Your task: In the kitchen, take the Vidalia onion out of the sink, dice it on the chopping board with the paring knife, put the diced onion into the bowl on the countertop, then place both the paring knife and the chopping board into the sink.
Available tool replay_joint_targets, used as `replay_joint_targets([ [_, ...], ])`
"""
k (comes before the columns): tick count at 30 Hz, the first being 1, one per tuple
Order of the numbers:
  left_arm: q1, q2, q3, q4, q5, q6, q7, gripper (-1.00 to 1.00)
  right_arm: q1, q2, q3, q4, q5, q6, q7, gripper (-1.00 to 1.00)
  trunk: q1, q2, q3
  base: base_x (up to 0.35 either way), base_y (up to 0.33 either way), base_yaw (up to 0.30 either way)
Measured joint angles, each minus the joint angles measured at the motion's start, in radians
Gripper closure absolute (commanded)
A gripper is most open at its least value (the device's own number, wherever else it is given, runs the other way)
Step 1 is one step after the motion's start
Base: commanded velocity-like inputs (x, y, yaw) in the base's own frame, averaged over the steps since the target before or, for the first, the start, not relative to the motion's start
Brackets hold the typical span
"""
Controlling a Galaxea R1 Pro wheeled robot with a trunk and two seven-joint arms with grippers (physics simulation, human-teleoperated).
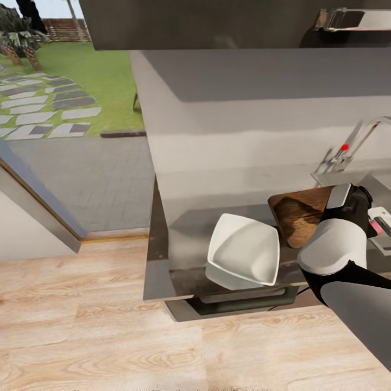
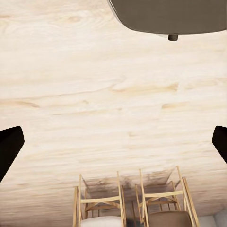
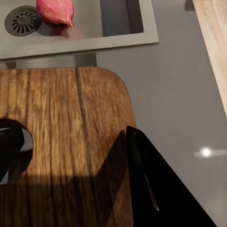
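Over the chopping board [image 3: 71,123] on the countertop [image 3: 175,94], the right gripper [image 3: 75,156] hangs wide open, holding nothing. Nearby, the onion [image 3: 56,11] sits in the sink [image 3: 118,35]; round, firm, probably slippery, so pinch its fat middle.

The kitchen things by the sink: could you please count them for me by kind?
Bowl: 1
Chopping board: 1
Onion: 1
Faucet: 1
Total: 4

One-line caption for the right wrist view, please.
Open right gripper above the brown wooden chopping board, with the reddish onion lying by the drain in the steel sink beyond.
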Motion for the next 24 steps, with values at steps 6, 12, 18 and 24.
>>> replay_joint_targets([
  [6, 0.000, 0.001, 0.000, 0.000, 0.000, 0.000, 0.000, -1.00, 0.000, 0.000, 0.000, 0.000, 0.000, 0.000, 0.000, 1.00, 0.000, 0.000, -0.010, 0.000, 0.000, 0.000],
  [12, 0.000, 0.001, 0.000, 0.000, 0.000, 0.000, 0.000, -1.00, 0.000, 0.000, 0.000, 0.000, 0.000, 0.000, 0.000, 1.00, 0.000, 0.000, -0.019, 0.000, 0.000, 0.000],
  [18, 0.000, 0.001, 0.000, 0.002, 0.000, 0.000, 0.000, -1.00, 0.000, -0.001, -0.001, -0.001, 0.000, 0.000, 0.000, 1.00, 0.000, 0.000, -0.029, 0.000, 0.000, 0.000],
  [24, 0.000, 0.001, 0.000, 0.003, 0.000, 0.000, 0.000, -1.00, 0.000, -0.005, -0.001, -0.002, 0.001, 0.000, 0.000, 1.00, 0.000, 0.000, -0.039, 0.000, 0.000, 0.000],
])
